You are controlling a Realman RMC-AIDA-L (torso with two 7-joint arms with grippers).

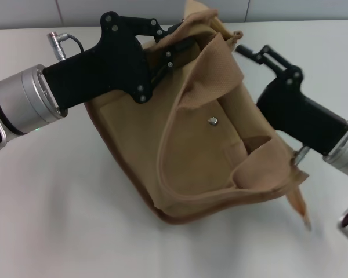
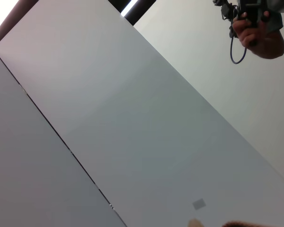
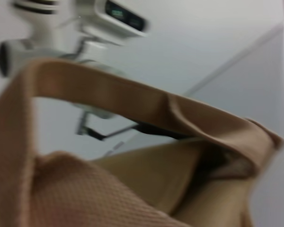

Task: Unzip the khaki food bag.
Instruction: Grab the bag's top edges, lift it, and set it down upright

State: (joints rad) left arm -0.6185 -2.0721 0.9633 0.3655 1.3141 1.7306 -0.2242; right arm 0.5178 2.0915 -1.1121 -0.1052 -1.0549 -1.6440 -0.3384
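Note:
The khaki food bag (image 1: 209, 156) is held up tilted above the white table, its front pocket flap with the silver snap (image 1: 213, 121) facing up. My left gripper (image 1: 177, 49) reaches in from the left and is shut on the bag's top edge. My right gripper (image 1: 242, 49) comes from the right and is open near the top corner at the bag's far end. The zipper is hidden in folded fabric. The right wrist view shows a webbing handle (image 3: 109, 90) arching over the bag's body (image 3: 132, 189). The left wrist view looks upward and shows only a sliver of khaki.
The white table (image 1: 58, 202) spreads to the left and in front of the bag. One webbing handle end (image 1: 298, 202) hangs off the bag's near right corner. A person's hand holding a device (image 2: 255, 33) shows in the left wrist view.

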